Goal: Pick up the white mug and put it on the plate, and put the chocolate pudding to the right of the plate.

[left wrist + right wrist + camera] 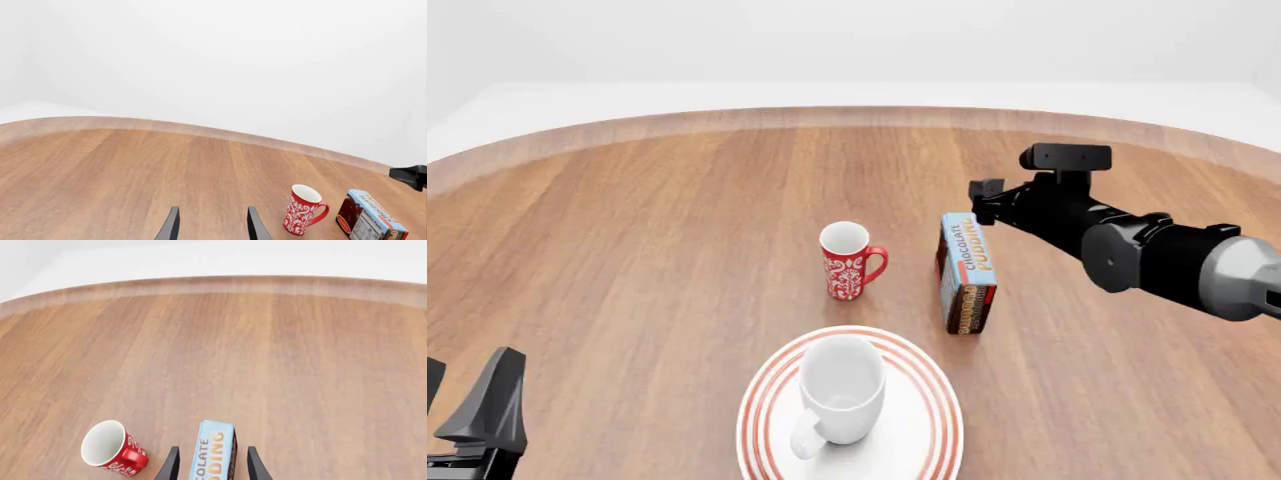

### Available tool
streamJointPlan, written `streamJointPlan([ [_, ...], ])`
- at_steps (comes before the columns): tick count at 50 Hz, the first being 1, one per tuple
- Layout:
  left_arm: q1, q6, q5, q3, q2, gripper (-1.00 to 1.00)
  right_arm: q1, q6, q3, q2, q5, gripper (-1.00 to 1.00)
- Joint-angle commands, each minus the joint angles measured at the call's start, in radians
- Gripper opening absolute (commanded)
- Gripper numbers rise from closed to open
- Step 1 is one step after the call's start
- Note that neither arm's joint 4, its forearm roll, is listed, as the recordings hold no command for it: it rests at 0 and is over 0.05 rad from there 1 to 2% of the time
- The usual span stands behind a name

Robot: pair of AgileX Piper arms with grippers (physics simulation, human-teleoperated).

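Nearest to me, the plate point(767, 420) sat at the near edge of the wooden table point(627, 250), with the white mug point(838, 388) already standing upright on it, handle toward the near left. My left gripper point(212, 223) was parked at the near left corner, well apart from everything; its fingers stood spread with only bare wood between them, so it was open and empty.

Past the plate, the red mug point(849, 260) stood upright, handle pointing right, near but apart from the plate's far rim. Just right of it, not touching, the chocolate pudding point(966, 272) lay on the table beyond the plate's right rim, blue lettered face up, long side running near to far.

My right gripper point(212, 462) hung at the box's far end. In the right wrist view its two fingers sat on either side of the box, parted wider than the box; I couldn't tell whether the pads touched the sides, but it read as open, not clamped. The right arm point(1154, 255) reached in from the right. Farther out was just bare table up to its curved far edge.
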Motion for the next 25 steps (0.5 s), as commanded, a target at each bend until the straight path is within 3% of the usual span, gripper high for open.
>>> streamJointPlan([
  [1,-0.001,0.0,0.0,0.0,0.0,1.0,0.003,-0.002,-0.004,0.027,-0.012,1.0],
  [25,-0.001,0.0,0.0,0.0,0.0,1.0,0.01,0.004,-0.001,0.078,-0.035,1.0],
])
